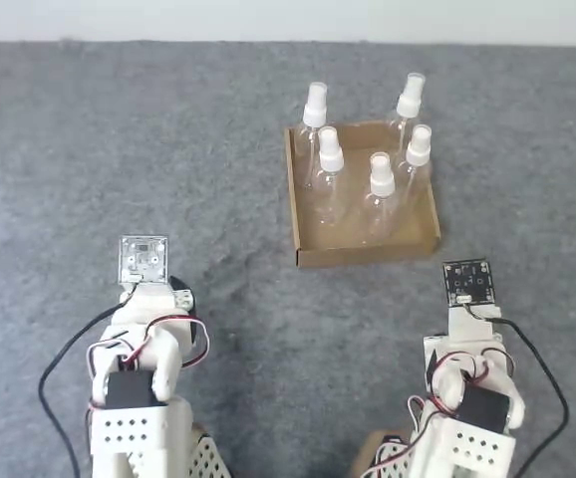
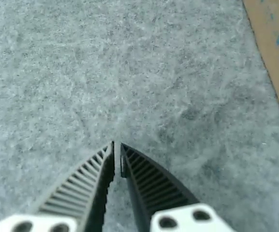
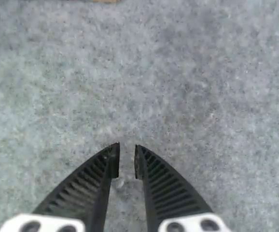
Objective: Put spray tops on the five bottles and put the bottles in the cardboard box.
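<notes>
The five bottles [image 1: 330, 174] stand upright in the cardboard box [image 1: 368, 254], which sits on the grey counter [image 1: 119, 149] ahead of both arms and nearer the right one. Three bottles are grouped toward the middle and right of the box. Two are at its far side, one in the left rear corner [image 1: 313, 134] and one in the right rear corner [image 1: 406, 115]. Each bottle has one of the white spray tops [image 1: 381, 174], so I count five bottles, five tops and one box, with no loose top or bottle lying on the counter.

By that count the task looks finished, and what remains is probably a check. From above I cannot tell whether every top is screwed fully down, though none looks tilted. If one needs seating, a pincer should come straight down over that top. The bottles stand close together, so a sideways approach could knock over a neighbour or push the light box.

The left arm [image 1: 144, 329] and right arm [image 1: 467, 349] are folded back near their bases, well apart from the box. The left pincer [image 2: 117, 143] is clenched on nothing, its tips almost meeting above bare counter. The right pincer [image 3: 126, 145] is shut and grasps nothing
</notes>
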